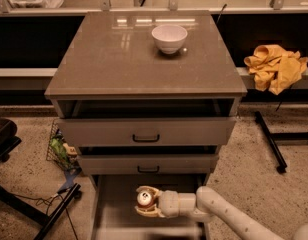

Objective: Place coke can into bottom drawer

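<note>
The coke can (pixel 144 199), red with a silver top, is held in my gripper (pixel 146 202), which reaches in from the lower right on a white arm. The gripper is shut on the can and holds it at the pulled-out bottom drawer (pixel 114 209), a shallow grey tray below the two drawers with black handles. I cannot tell whether the can touches the drawer floor.
A white bowl (pixel 169 38) stands on the grey cabinet top (pixel 114 59). A yellow cloth (pixel 276 66) lies on a ledge at the right. A wire basket of clutter (pixel 61 149) and black chair legs (pixel 39 209) are at the left on the floor.
</note>
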`<state>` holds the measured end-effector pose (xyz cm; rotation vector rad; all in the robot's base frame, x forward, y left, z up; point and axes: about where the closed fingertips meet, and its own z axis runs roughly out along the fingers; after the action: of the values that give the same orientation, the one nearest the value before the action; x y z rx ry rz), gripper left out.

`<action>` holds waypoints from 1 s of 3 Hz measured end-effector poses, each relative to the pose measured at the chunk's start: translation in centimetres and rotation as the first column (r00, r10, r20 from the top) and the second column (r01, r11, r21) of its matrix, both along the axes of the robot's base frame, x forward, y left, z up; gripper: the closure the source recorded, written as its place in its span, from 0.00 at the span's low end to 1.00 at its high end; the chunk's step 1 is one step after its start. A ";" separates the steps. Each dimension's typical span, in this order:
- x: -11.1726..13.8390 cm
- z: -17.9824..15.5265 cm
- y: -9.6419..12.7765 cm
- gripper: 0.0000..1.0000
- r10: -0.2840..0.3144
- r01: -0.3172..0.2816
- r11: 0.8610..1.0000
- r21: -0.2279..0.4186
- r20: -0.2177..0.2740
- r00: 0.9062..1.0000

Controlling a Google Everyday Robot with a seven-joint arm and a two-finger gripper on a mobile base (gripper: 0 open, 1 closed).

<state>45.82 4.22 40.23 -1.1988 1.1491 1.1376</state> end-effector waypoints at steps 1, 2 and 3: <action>1.9 -6.3 3.9 1.00 -0.008 0.008 1.000 -0.005 0.024 1.000; 2.7 -11.5 6.6 1.00 -0.002 0.002 1.000 -0.021 0.006 1.000; 2.7 -16.9 9.7 1.00 0.019 -0.020 0.999 -0.029 -0.047 0.999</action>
<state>48.51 13.88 23.35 -1.2136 1.1954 1.1730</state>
